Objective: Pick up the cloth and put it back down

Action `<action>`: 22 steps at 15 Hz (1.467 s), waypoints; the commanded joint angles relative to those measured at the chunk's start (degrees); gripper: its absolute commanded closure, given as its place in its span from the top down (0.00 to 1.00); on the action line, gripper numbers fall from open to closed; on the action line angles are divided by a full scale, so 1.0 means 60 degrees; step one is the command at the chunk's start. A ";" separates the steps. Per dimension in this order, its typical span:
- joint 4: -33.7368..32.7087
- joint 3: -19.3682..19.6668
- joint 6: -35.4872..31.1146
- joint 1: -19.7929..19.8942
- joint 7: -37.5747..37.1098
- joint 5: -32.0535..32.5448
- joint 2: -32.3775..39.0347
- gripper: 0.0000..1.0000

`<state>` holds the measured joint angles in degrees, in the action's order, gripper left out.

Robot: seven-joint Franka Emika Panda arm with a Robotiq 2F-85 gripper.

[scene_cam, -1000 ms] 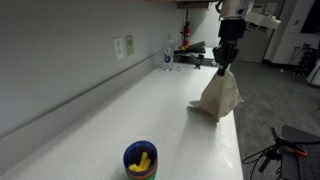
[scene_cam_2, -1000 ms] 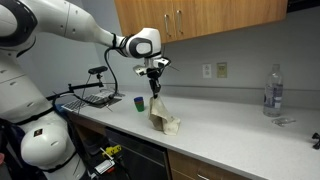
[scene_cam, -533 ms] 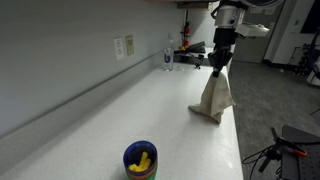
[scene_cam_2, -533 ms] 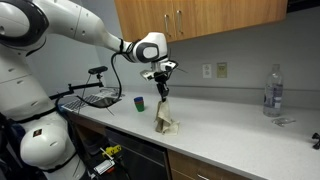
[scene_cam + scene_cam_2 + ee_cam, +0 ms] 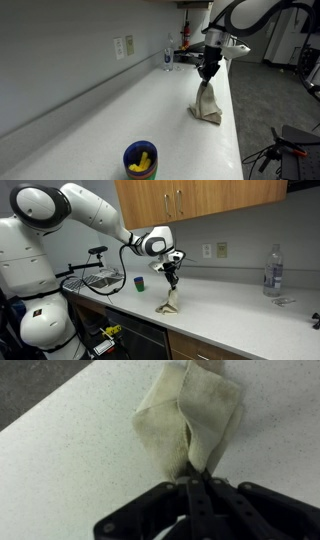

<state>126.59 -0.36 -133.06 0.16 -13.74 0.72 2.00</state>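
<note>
**Q:** What is the cloth like, and where is it?

**A:** A cream cloth [image 5: 207,103] hangs in a narrow, drooping cone from its top. Its lower end is bunched on the white counter [image 5: 120,120], near the front edge. It folds and sags under its own weight, so it is probably soft, light and limp, with nothing stiff in it. It looks matte, so it is unlikely to be slippery, and it should not be fragile.

**Q:** Where should it be held?

**A:** A gathered fold or peak seems best, because a flat layer would give the fingers little to bite on. The hold now is at the very top of the bunch.

**Q:** What is the gripper doing?

**A:** In the wrist view, the gripper [image 5: 197,482] has its two dark fingers drawn together. The top fold of the cloth is pinched between them, and no gap shows. In both exterior views it points straight down above the counter. It touches only the cloth.

**Q:** What else is nearby?

**A:** In an exterior view, a blue cup [image 5: 140,160] holding something yellow stands well apart, at the near end of the counter. A clear bottle [image 5: 271,272] stands far along the counter by the wall.
</note>
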 commanded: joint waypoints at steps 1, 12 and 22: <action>0.0127 0.0103 0.0443 0.0028 0.0184 -0.0047 0.0018 0.01; -0.0174 -0.0381 0.2303 -0.0337 0.1312 -0.2078 0.0561 0.01; -0.0804 -0.0149 -0.0609 -0.0304 0.1532 -0.1469 0.1890 0.01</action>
<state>122.67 -2.37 -132.58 -1.79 -4.98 -11.48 12.11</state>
